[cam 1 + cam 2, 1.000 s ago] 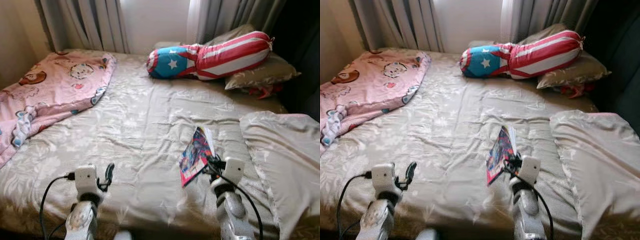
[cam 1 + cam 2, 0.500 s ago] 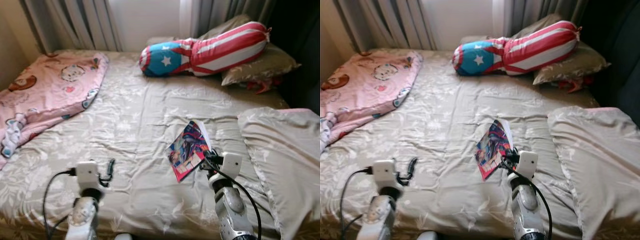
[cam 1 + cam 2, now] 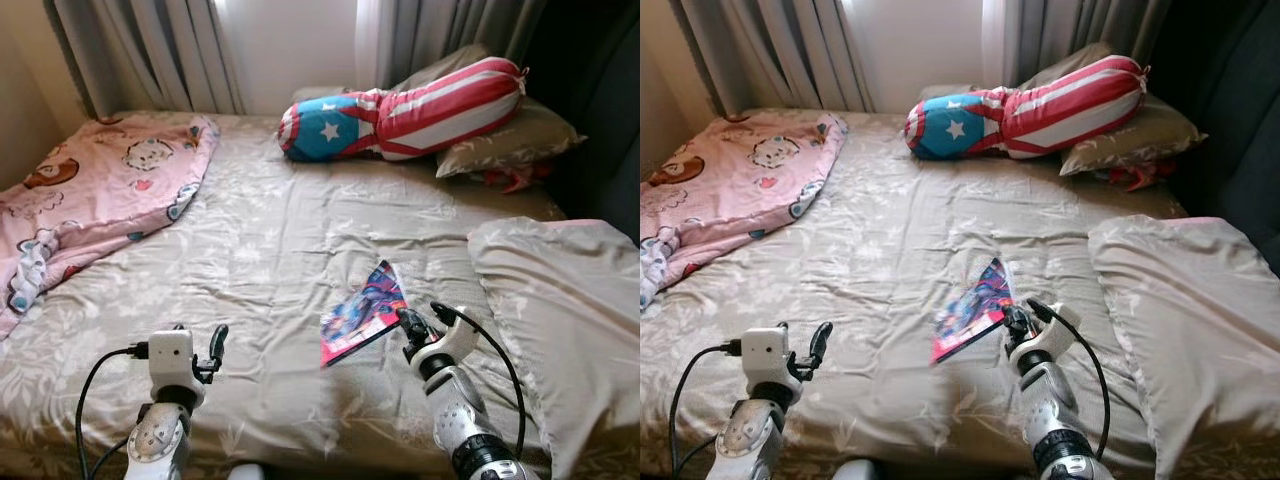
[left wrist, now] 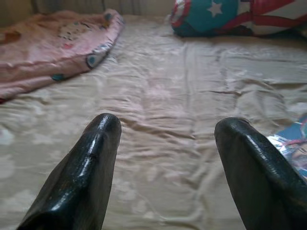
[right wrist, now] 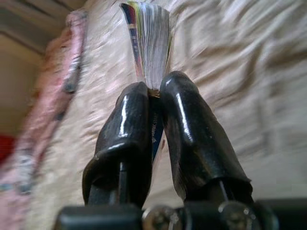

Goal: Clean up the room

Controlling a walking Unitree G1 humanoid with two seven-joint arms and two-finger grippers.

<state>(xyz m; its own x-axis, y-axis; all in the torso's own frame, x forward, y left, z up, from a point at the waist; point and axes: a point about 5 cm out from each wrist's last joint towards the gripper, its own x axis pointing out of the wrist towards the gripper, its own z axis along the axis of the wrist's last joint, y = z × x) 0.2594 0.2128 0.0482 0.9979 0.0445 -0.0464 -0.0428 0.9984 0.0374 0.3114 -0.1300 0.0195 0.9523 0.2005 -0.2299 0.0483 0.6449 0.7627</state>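
A colourful comic book (image 3: 362, 313) is held just above the beige bed sheet (image 3: 280, 240), near the bed's front right. My right gripper (image 3: 408, 326) is shut on its near corner; in the right wrist view the two fingers (image 5: 184, 120) pinch the fanned pages of the book (image 5: 148, 43). My left gripper (image 3: 213, 345) hovers open over the front left of the bed, with nothing between its fingers (image 4: 96, 163). A corner of the book (image 4: 293, 146) shows beside them.
A pink cartoon blanket (image 3: 90, 190) lies bunched at the bed's left. A star-and-stripes bolster (image 3: 400, 108) rests on a beige pillow (image 3: 510, 140) at the head. A rumpled beige duvet (image 3: 560, 310) covers the right side. Curtains (image 3: 170, 50) hang behind.
My right gripper has turned and tipped the book from upright to nearly flat, its free end swinging left. The camera shifted slightly. The left arm stays where it was.
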